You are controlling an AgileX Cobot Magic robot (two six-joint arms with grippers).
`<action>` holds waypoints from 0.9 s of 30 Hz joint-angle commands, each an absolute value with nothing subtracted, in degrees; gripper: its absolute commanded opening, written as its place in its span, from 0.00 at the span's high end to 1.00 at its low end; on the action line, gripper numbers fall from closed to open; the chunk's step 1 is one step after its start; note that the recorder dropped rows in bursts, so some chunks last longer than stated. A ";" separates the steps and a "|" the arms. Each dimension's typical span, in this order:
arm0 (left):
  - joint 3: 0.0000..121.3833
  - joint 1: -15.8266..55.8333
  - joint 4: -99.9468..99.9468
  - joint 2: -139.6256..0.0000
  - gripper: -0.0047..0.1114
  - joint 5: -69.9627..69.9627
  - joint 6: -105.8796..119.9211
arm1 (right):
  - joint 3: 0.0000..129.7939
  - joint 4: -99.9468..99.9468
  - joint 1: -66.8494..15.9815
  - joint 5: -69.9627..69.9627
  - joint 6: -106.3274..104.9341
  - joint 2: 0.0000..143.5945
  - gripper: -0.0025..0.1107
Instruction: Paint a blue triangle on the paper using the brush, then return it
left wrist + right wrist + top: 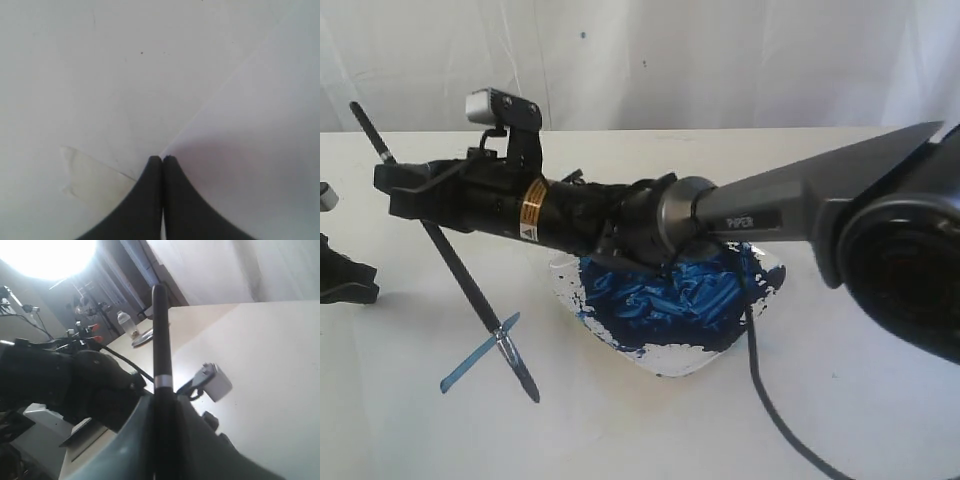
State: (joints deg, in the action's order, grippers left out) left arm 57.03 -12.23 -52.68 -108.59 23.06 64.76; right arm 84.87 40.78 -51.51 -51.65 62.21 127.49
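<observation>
The brush slants down from upper left, its dark tip at the white paper. My right gripper reaches across from the right and is shut on the black handle; the right wrist view shows the handle between the gripper's fingers. One light blue stroke lies by the tip; no triangular outline shows. My left gripper is low at the left edge. In the left wrist view it is shut, tips at a corner of the paper.
A white dish smeared with dark blue paint sits under the right arm's wrist, just right of the brush. A black cable trails from it toward the front. A patch of clear tape lies beside the left gripper.
</observation>
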 commanded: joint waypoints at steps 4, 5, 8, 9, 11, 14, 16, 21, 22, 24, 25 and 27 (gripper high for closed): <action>56.74 -12.42 -53.52 -108.73 0.96 24.04 64.86 | 84.56 28.48 -51.35 -61.97 56.67 134.67 0.98; 56.74 -12.42 -53.52 -108.73 0.96 24.04 64.86 | 84.56 27.50 -51.35 -61.97 56.58 135.52 0.98; 56.74 -12.42 -53.52 -108.73 0.96 23.80 64.86 | 84.69 26.65 -51.35 -63.44 56.58 137.00 0.98; 56.74 -12.42 -53.52 -108.73 0.96 23.80 64.86 | 84.96 26.41 -51.35 -63.99 56.58 137.31 0.98; 56.74 -12.42 -53.52 -108.73 0.96 23.80 64.86 | 85.70 26.30 -51.35 -64.48 56.58 137.85 0.98; 56.74 -12.42 -53.52 -108.73 0.96 23.80 64.86 | 87.22 26.30 -51.35 -63.81 56.58 138.45 0.98; 56.74 -12.42 -53.61 -108.73 0.96 23.90 64.86 | 88.05 26.30 -51.35 -63.30 56.58 138.69 0.98; 56.74 -12.42 -53.73 -108.73 0.96 23.90 64.86 | 90.30 26.54 -51.35 -60.95 54.95 139.35 0.98; 56.74 -12.42 -53.73 -108.73 0.96 23.90 64.86 | 90.81 26.54 -51.35 -60.17 54.80 139.41 0.98; 56.74 -12.42 -53.85 -108.73 0.96 23.90 64.86 | 91.43 26.44 -51.35 -58.55 53.73 139.41 0.98; 56.74 -12.42 -53.85 -108.73 0.96 23.90 64.86 | 92.06 26.44 -51.35 -57.98 53.73 139.41 0.98; 56.74 -12.42 -53.93 -108.73 0.96 23.90 64.86 | 92.76 26.44 -51.35 -56.92 52.74 139.41 0.98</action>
State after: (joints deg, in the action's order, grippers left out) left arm 57.03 -12.23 -52.79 -108.59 23.06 64.76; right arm 91.59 26.67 -51.51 -58.05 54.65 139.41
